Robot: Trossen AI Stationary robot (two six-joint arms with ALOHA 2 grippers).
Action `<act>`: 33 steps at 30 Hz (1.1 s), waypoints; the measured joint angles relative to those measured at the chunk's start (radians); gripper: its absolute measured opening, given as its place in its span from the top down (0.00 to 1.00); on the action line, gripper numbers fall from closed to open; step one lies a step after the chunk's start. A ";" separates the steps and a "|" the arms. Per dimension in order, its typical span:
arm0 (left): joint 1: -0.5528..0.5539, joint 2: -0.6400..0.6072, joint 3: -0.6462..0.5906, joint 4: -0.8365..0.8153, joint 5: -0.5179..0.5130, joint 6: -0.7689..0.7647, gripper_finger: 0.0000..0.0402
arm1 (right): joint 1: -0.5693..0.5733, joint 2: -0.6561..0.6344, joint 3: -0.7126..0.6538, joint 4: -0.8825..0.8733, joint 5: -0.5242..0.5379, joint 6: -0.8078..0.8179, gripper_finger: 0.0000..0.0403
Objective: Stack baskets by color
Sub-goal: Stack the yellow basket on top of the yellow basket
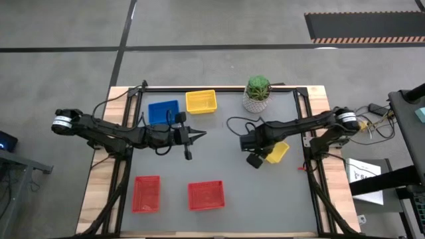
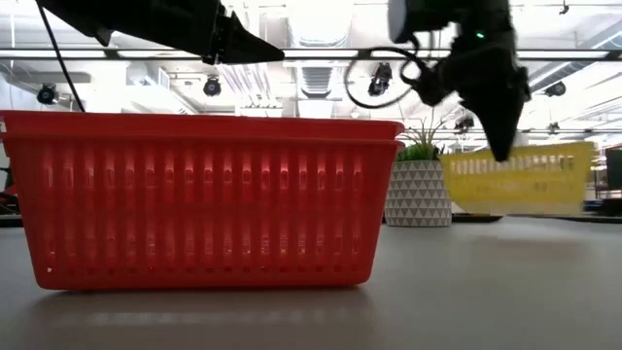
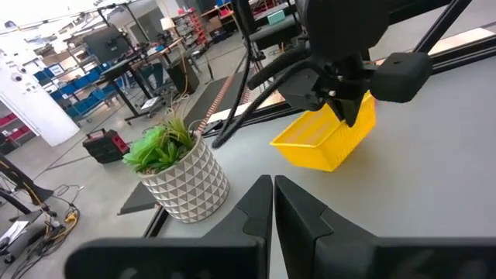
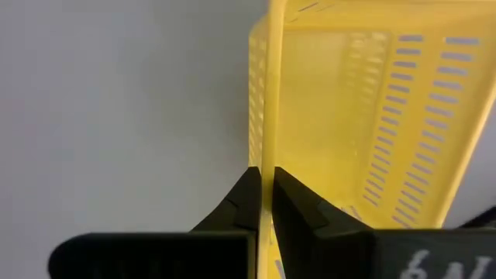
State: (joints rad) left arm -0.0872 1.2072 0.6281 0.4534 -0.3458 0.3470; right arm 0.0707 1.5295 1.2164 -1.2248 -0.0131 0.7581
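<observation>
The right gripper (image 4: 263,203) has its fingers closed on one thin wall of a yellow basket (image 1: 278,152), tilted near the plant (image 1: 257,93). It may slip or twist out (the hold is narrow). The left gripper (image 1: 199,135) is shut, empty.

**Readable text: none**

No legible labels, brands or numbers on any view. White marks show on the right gripper (image 4: 262,203) body in its own wrist view, but they're cut off at the edge and unreadable.
</observation>
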 joint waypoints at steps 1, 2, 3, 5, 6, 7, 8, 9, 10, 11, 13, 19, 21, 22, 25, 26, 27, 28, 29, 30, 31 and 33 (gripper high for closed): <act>0.000 0.000 0.000 0.000 0.000 0.000 1.00 | 0.001 0.025 0.040 -0.029 0.015 -0.026 0.97; 0.000 -0.002 0.000 0.000 0.000 0.000 1.00 | 0.001 0.049 0.078 -0.054 0.031 -0.057 0.97; 0.000 -0.005 -0.001 -0.001 0.000 0.000 1.00 | 0.001 0.073 0.117 -0.079 0.046 -0.086 0.97; 0.000 -0.015 -0.007 0.005 0.000 0.000 1.00 | 0.001 0.123 0.194 -0.117 0.087 -0.145 0.97; -0.001 -0.024 -0.015 0.005 0.000 0.000 1.00 | 0.001 0.144 0.231 -0.128 0.108 -0.178 0.97; -0.001 -0.033 -0.026 0.001 0.000 -0.001 1.00 | 0.001 0.165 0.266 -0.132 0.123 -0.212 0.97; -0.001 -0.045 -0.039 0.001 0.000 -0.002 1.00 | 0.001 0.183 0.301 -0.132 0.135 -0.245 0.97; -0.001 -0.062 -0.053 0.000 0.000 -0.008 1.00 | 0.001 0.197 0.333 -0.131 0.145 -0.282 0.97; -0.001 -0.082 -0.069 -0.001 0.000 -0.021 1.00 | 0.000 0.214 0.367 -0.131 0.159 -0.318 0.97; -0.001 -0.101 -0.082 0.000 0.000 -0.031 1.00 | -0.001 0.230 0.401 -0.130 0.182 -0.360 0.97; -0.001 -0.141 -0.103 0.001 -0.007 -0.052 1.00 | -0.001 0.260 0.461 -0.126 0.261 -0.452 0.97; -0.002 -0.255 -0.151 0.000 -0.012 -0.092 1.00 | -0.014 0.336 0.593 -0.031 0.529 -0.739 0.97; -0.002 -0.282 -0.157 0.001 -0.012 -0.117 1.00 | -0.029 0.353 0.611 0.043 0.532 -0.826 0.97; -0.002 -0.297 -0.162 -0.001 -0.012 -0.134 1.00 | -0.037 0.362 0.618 0.087 0.531 -0.861 0.97; -0.002 -0.326 -0.177 0.006 -0.012 -0.186 1.00 | -0.066 0.391 0.649 0.167 0.530 -0.946 0.97; -0.002 -0.338 -0.184 -0.001 -0.012 -0.192 1.00 | -0.077 0.402 0.663 0.185 0.530 -0.967 0.97; -0.002 -0.349 -0.193 -0.002 -0.013 -0.203 1.00 | -0.088 0.414 0.679 0.199 0.530 -0.983 0.97; -0.002 -0.360 -0.198 -0.001 -0.013 -0.210 1.00 | -0.098 0.429 0.694 0.203 0.530 -0.996 0.97; -0.002 -0.374 -0.203 0.002 -0.013 -0.211 1.00 | -0.110 0.445 0.710 0.206 0.531 -1.010 0.97; -0.002 -0.390 -0.210 0.000 -0.016 -0.212 1.00 | -0.121 0.461 0.728 0.214 0.530 -1.017 0.97; -0.002 -0.403 -0.215 -0.001 -0.019 -0.214 1.00 | -0.131 0.480 0.748 0.217 0.530 -1.023 0.97; -0.002 -0.426 -0.222 0.005 -0.023 -0.236 1.00 | -0.152 0.516 0.784 0.219 0.531 -1.038 0.97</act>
State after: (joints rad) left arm -0.0891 0.7809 0.4058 0.4587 -0.3684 0.1109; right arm -0.0813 2.0452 2.0004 -1.0054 0.5175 -0.2798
